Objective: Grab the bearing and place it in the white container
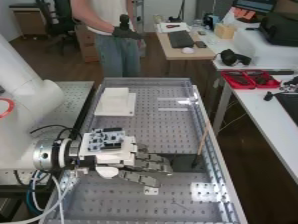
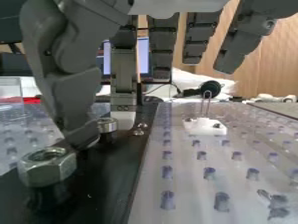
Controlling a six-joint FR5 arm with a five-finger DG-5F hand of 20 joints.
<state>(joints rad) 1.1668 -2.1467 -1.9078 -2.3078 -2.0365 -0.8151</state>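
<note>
From where I'm standing, the white arm point(image 1: 32, 102) reaches in over the left of the high view, and its dark grey hand point(image 1: 151, 165) is out above the perforated bench point(image 1: 106, 200), fingers pointing across it. The hand is relaxed and open: the fingers are nearly straight, with gaps between them. In the wrist view the thumb point(image 2: 73, 95) hangs down on one side, well apart from most of the fingers, its tip close to two metal pieces on a black strip point(image 2: 100, 185).

One piece is a big hex nut point(image 2: 48, 167) sitting on a dark post; the other is a smaller metal piece point(image 2: 106, 126), between the thumb tip and the pale tip of the nearest finger. I can't tell whether either tip touches it. Nor can I tell which of the two, if either, is the bearing, so I can't say for sure where the bearing is.

Beside the strip, on the clear perforated sheet point(image 2: 183, 192), sits a small white block point(image 2: 205, 127) with a thin wire loop standing up from it. Farther up the bench, beyond the hand, lies a flat white boxy thing point(image 1: 115, 103), possibly the container; I can't see what's inside. A thin wooden stick point(image 1: 203, 140) leans near the bench's right edge, and red trays point(image 1: 249, 88) sit on the white table point(image 1: 266, 114) alongside.
</note>
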